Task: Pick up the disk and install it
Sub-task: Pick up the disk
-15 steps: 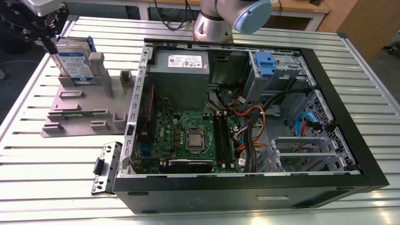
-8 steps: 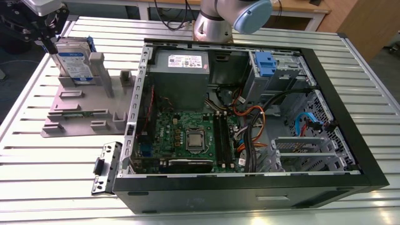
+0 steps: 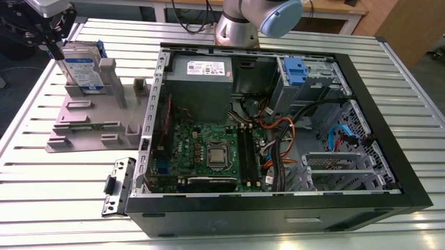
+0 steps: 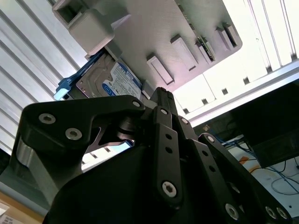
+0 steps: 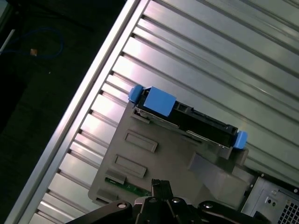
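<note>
Seemingly closed end effector (image 5: 159, 185) near the disk (image 3: 80, 70), upright in grey stand (image 3: 83, 121) on slatted metal table (image 3: 56, 185).

Arm (image 3: 240, 28) extended, gripper (image 3: 51, 47) pointing downward

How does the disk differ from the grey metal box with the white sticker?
The disk stands on edge in the grey stand, outside the computer case; the grey metal box sits inside it. The disk is the smaller, the box the larger. The disk has blue plastic at its edges; the box has none. Both are rectangular and carry a label.
</note>
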